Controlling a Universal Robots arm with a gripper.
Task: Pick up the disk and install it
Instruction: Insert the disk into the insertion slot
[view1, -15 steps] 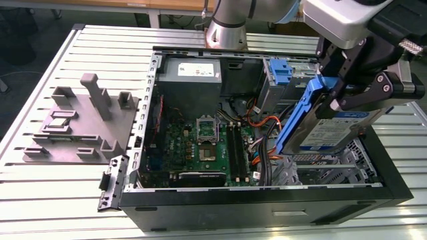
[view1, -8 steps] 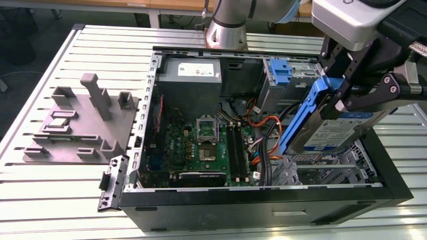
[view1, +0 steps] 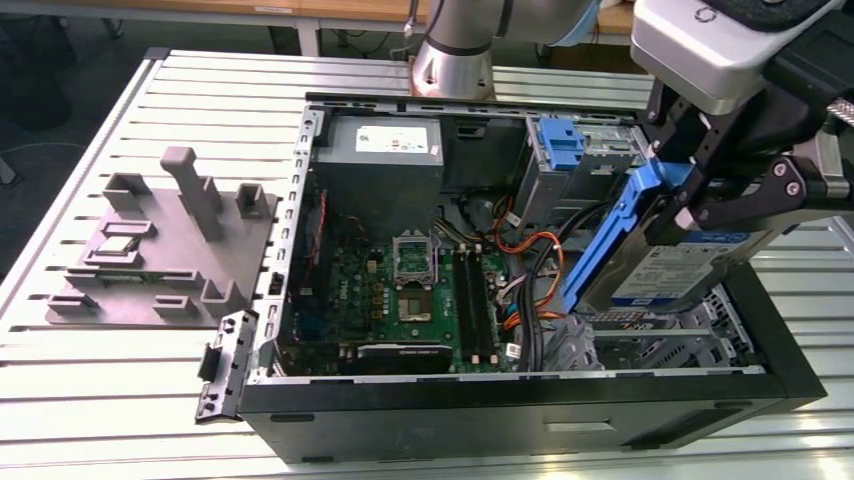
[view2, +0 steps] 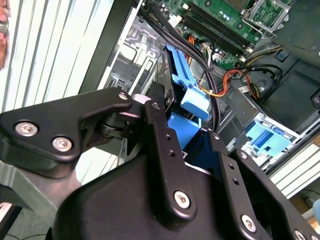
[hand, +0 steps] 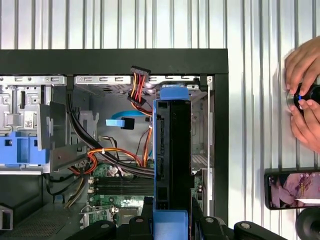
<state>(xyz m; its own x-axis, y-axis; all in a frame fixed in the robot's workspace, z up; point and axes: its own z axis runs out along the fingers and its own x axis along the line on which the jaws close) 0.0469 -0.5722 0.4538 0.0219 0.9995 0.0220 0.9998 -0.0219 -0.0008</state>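
**Figure.** The disk, framed by its blue carrier, is clamped at its upper end between the fingers of the gripper. It hangs tilted over the drive bay at the exterior view's right end of the open computer case. Whether its lower end touches the bay cannot be told. Orange cables lie just beside it. In the first wrist view the disk appears edge-on. It is judged rigid, dense and shock-sensitive, with a smooth label face and a slightly yielding plastic frame. The carrier's side rails offer the safest hold, though an end grip may let it pivot.
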